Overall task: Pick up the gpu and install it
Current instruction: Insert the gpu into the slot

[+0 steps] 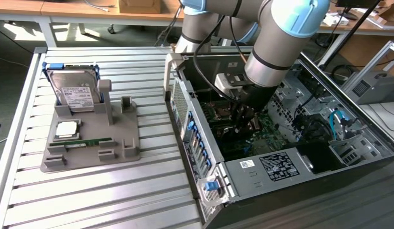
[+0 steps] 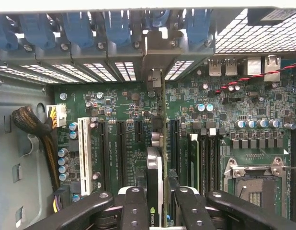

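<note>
1. In the exterior view, I see my arm reaching down from the top centre of the frame into the open computer case [image 1: 292, 162], its grey and light-blue wrist pointing nearly straight down.
2. The gripper [image 1: 246, 117] sits deep inside the case, just above the green motherboard [image 1: 273, 125].
3. In the wrist view, the gripper [image 2: 160, 203] has its black fingers [image 2: 133, 206] pinching the gpu [image 2: 155, 177] from both sides.
4. The gpu stands on edge at the lower centre of that frame, over the motherboard [image 2: 119, 103], in line with the expansion slots; its silvery bracket [image 2: 155, 62] runs up toward the blue clips [image 2: 78, 28] along the top.
5. I cannot tell whether the card is seated in a slot; its lower edge is hidden behind the fingers.
6. In the exterior view the arm hides the card.
7. A green eye-shaped logo shows on the card's edge; its lettering reads "NVIDIA".
8. At the left of the exterior view, a grey tray [image 1: 88, 143] holds a hard drive [image 1: 73, 93] with a white label, unreadable.
9. A black sticker [image 1: 278, 166] on the case is also illegible.
</note>
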`<move>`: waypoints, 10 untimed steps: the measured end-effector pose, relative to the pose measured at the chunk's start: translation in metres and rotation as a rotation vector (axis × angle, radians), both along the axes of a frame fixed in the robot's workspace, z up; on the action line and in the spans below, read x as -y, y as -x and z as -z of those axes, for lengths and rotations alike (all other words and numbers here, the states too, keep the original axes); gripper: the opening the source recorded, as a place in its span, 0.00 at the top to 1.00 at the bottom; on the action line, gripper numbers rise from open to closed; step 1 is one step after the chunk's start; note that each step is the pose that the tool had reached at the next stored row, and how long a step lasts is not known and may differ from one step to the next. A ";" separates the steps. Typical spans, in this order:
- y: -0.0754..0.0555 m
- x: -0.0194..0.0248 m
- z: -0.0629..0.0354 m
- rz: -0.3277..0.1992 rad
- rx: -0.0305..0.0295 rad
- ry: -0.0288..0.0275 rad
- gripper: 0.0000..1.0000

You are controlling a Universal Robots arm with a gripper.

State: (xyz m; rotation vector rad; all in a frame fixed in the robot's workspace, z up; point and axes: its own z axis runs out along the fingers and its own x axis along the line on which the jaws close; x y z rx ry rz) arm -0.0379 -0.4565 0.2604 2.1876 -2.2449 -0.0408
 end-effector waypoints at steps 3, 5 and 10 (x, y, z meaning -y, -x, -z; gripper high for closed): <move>0.000 0.0000 0.0000 0.000 0.0000 0.0000 0.73; 0.000 0.0000 0.0000 0.000 0.0000 0.0000 0.73; 0.000 0.0000 0.0001 0.000 0.0000 0.0000 0.73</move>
